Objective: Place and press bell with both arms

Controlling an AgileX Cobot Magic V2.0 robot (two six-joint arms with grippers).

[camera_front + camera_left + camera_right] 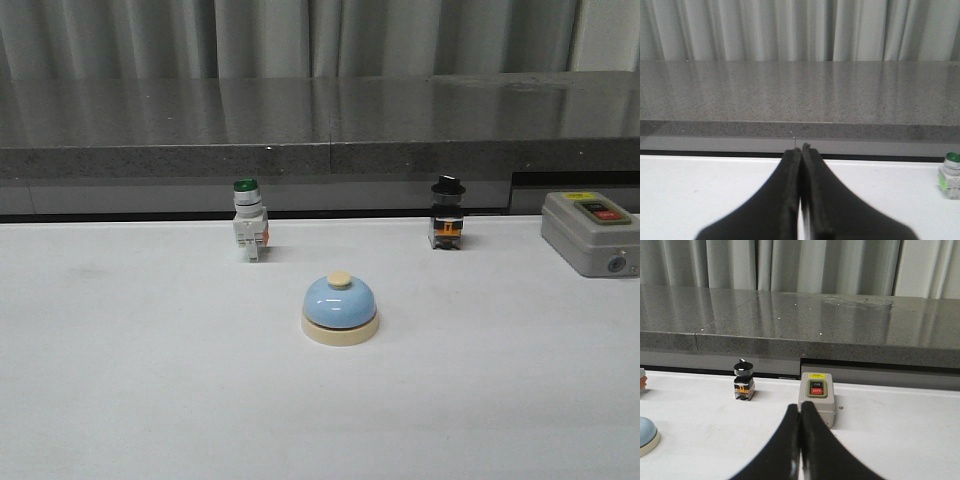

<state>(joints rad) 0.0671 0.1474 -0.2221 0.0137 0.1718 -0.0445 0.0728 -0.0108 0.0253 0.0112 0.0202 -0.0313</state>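
Just below the front view's centre the bell (340,308) sits free on the white table (130,380); left gripper (801,149) and right gripper (799,406) hang back, jaws together, presumably awaiting approach.

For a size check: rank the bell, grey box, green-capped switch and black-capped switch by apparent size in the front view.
1. Grey box, though cut off by the frame edge, and bell: look about alike, and the bell sits nearer the camera, so unranked.
2. Green-capped switch.
3. Black-capped switch, slightly smaller.
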